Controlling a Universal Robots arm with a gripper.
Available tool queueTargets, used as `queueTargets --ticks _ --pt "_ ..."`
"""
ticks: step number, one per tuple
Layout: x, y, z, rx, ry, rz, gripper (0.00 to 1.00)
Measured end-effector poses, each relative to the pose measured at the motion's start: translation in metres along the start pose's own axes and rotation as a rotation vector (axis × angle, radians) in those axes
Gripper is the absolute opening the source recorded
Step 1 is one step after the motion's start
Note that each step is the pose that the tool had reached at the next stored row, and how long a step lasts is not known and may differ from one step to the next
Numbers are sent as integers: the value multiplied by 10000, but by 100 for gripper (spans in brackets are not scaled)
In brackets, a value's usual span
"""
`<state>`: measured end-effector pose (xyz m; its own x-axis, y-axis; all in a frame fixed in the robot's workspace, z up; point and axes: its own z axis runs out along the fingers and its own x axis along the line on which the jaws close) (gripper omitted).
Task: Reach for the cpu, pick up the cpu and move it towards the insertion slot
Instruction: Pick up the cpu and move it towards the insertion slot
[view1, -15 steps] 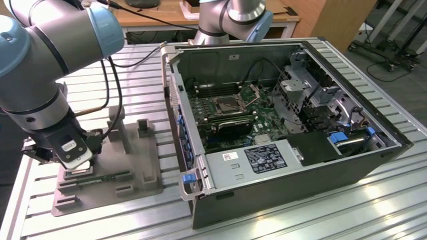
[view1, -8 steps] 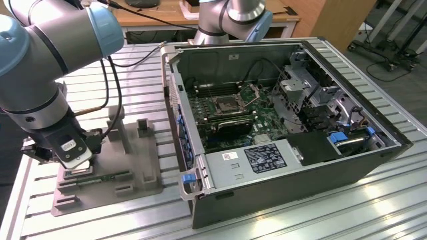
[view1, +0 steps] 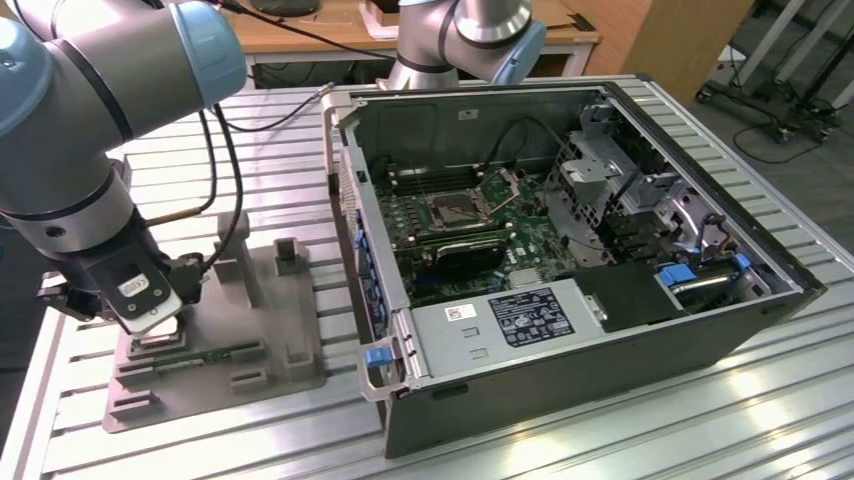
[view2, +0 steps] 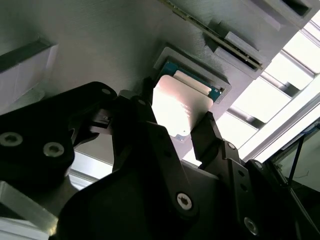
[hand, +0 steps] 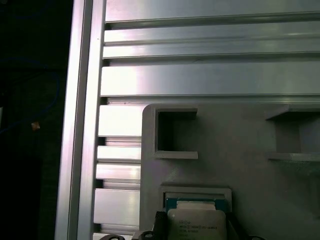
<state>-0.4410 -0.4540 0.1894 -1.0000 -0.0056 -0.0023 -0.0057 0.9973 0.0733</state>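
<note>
Hand (view2: 177, 106) looked clamped on the cpu (view2: 176, 112) right at its grey tray (view1: 274, 335) pocket. Insertion slot (view1: 454, 208) sat well apart from that tray, so the carry wasn't done.

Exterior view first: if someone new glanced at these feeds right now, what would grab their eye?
The big open computer case on the exterior view's right stands out, its board exposed with the shiny-framed insertion slot near the middle. On the exterior view's left, the arm's tool is down at a grey holder tray. In the second wrist view the silver-topped cpu glints right at the tool.
</note>
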Motion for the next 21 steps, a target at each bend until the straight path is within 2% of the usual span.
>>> queueTargets --ticks 9,21 --pt "0 1 -26 2 3 -1 54" --pt "0 8 -108 1 2 0 54"
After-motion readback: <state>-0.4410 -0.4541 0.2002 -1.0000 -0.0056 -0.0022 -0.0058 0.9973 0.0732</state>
